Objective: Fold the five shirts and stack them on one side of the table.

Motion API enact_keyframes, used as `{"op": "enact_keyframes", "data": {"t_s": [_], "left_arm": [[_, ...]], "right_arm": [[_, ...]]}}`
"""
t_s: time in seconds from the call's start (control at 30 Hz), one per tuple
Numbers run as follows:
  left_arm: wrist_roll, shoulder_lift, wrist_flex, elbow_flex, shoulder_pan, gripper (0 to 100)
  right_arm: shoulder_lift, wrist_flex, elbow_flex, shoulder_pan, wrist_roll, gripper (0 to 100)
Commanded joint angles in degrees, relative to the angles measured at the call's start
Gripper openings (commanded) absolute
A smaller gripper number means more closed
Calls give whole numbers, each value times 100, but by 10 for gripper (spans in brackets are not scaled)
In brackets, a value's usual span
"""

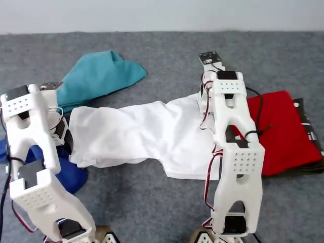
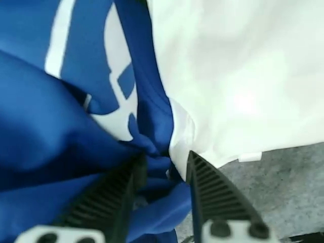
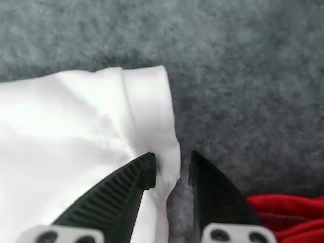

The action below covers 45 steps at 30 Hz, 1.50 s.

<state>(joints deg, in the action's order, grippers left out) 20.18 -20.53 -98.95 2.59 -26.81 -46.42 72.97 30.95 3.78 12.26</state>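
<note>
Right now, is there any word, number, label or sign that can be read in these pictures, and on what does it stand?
No text can be read.
Blue shirt: white print, broken by the folds, not readable.
Dark sheet under the red shirt: small white marks, too small to read.
White shirt and teal shirt: no print on the visible sides.
</note>
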Motion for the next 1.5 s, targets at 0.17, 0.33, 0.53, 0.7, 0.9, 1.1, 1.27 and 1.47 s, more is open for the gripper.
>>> {"op": "enact_keyframes", "data": {"t_s": [0.17,0.33,0.53,0.7,0.9,1.1,1.27,1.47], "left_arm": [[0,299,-114,-13,-18,137],[0,299,-114,-48,-35,137],[18,308,97,-567,-35,137],[18,308,220,-690,-35,137],[-53,360,220,-673,-18,137],[-686,360,193,-664,167,137],[-888,360,53,-664,853,137],[-1152,475,-158,-259,1248,137]], "right_arm": [[-13,-31,53,-154,431,8],[-4,119,114,-418,431,9],[-22,1007,1055,-1024,387,9],[-66,1314,1336,-1288,387,9],[-277,1349,1354,-1059,396,99],[-13,1657,1433,-971,396,182],[919,2290,1477,-998,440,181],[1657,2677,1459,-998,440,180]]}}
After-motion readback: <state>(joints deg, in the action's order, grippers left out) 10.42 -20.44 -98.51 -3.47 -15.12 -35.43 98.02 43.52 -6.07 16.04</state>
